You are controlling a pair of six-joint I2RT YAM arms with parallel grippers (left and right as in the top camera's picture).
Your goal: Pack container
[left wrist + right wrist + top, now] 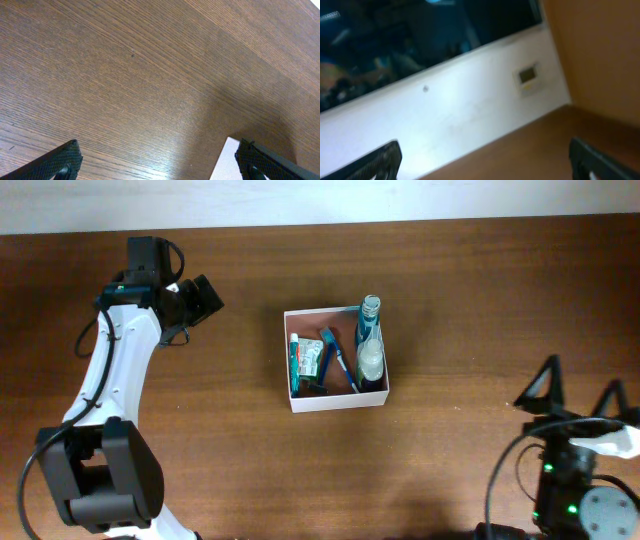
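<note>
While the container (335,401) sits mid-table, left gripper (205,295) and right gripper (578,392) gape empty, well apart either side. Tabletop (450,300) rings its walls.

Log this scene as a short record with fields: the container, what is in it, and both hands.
container: white-walled square box, open top, middle of the table
contents: clear bottle along the right wall; blue-handled items in the middle; green-and-white packet at the left
left hand: open, empty, left of the container, apart from it
right hand: open, empty, far right of the container, apart from it
</note>
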